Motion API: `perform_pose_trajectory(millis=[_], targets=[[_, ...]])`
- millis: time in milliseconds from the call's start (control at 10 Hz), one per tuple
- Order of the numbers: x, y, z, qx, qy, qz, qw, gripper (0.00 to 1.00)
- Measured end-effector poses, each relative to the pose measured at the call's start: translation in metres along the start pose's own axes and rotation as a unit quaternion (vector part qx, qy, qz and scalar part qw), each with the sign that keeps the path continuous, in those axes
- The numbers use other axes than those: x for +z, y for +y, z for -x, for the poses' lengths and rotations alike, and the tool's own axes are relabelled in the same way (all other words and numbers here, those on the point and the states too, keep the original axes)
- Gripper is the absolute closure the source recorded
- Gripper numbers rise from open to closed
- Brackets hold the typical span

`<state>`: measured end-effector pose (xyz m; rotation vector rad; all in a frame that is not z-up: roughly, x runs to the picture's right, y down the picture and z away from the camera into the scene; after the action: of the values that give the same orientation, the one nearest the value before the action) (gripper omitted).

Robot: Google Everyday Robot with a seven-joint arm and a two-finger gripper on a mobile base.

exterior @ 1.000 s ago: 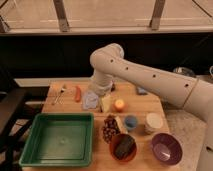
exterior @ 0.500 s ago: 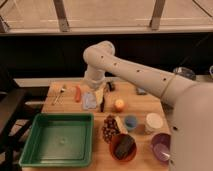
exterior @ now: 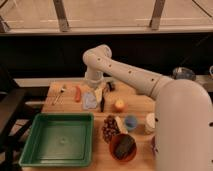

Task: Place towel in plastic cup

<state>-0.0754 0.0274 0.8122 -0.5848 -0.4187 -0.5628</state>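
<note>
The towel [exterior: 90,100] is a pale grey-blue cloth lying flat on the wooden table [exterior: 65,106], left of centre. My gripper [exterior: 98,93] hangs from the white arm [exterior: 125,72] directly over the towel's right edge, well clear of it. The plastic cup [exterior: 131,122] is a small light-blue cup standing upright at the front right, a good hand's width from the towel, beside a white cup [exterior: 149,123] that my arm partly hides.
A green tray [exterior: 59,138] fills the front left. A red-orange piece [exterior: 78,93] and a fork [exterior: 60,93] lie left of the towel. An orange fruit [exterior: 119,105], dark grapes [exterior: 109,128] and a brown bowl [exterior: 122,147] sit near the cup. My arm covers the table's right side.
My arm has swung left and come nearer to the camera, bringing the gripper over the towel. Its bulk now hides the purple bowl and the table's right side. The objects have not moved.
</note>
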Motion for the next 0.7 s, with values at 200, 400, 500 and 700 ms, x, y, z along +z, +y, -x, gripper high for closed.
perform_pose_trajectory(millis=[200, 400, 500, 700], targets=[[0.023, -0.006, -0.001, -0.002, 0.001, 0.004, 1.0, 0.2], [0.047, -0.01, -0.002, -0.007, 0.004, 0.016, 0.9998, 0.2], [0.058, -0.011, -0.003, -0.007, 0.004, 0.021, 0.9997, 0.2], [0.076, -0.009, -0.01, 0.003, 0.002, 0.029, 0.9996, 0.2]])
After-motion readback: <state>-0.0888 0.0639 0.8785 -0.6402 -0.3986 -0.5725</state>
